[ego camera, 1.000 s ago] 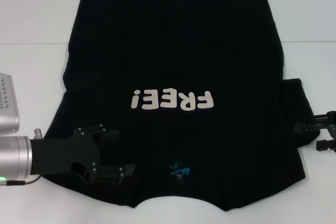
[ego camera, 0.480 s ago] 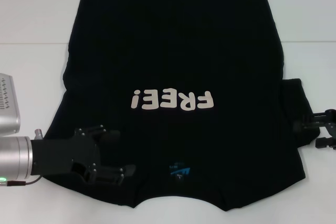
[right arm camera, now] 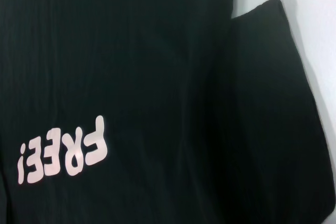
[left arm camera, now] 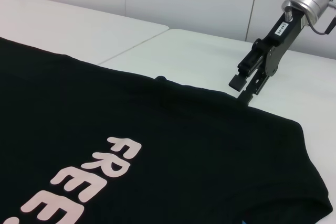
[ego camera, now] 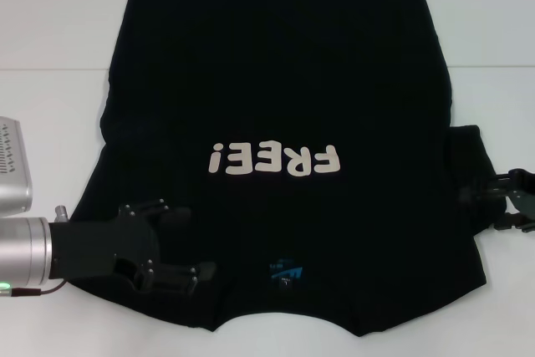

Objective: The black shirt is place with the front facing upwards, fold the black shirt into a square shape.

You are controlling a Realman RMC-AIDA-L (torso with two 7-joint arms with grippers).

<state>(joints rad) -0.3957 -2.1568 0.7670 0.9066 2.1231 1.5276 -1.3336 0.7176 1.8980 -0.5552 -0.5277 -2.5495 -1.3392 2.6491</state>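
Observation:
The black shirt (ego camera: 276, 64) lies spread flat on the white table, front up, its white "FREE!" lettering (ego camera: 276, 159) upside down to me and a small blue neck label (ego camera: 284, 272) near the front edge. My left gripper (ego camera: 191, 242) hovers open over the shirt's near left shoulder, nothing between its fingers. At the shirt's right sleeve (ego camera: 468, 165) my right gripper (ego camera: 486, 203) stands open, fingertips over the sleeve's outer edge. In the left wrist view the right gripper (left arm camera: 241, 90) comes down at a slant, its lower finger touching the cloth. The right wrist view shows the shirt (right arm camera: 131, 51), sleeve and some white table.
The white table (ego camera: 50, 22) has a seam running across it behind the shirt's middle. A silver-grey ribbed block (ego camera: 12, 165) sits at the left edge above my left forearm. Bare table shows on both sides of the shirt.
My right gripper has slid left, from beside the sleeve onto its outer edge. The left gripper and the shirt have not moved.

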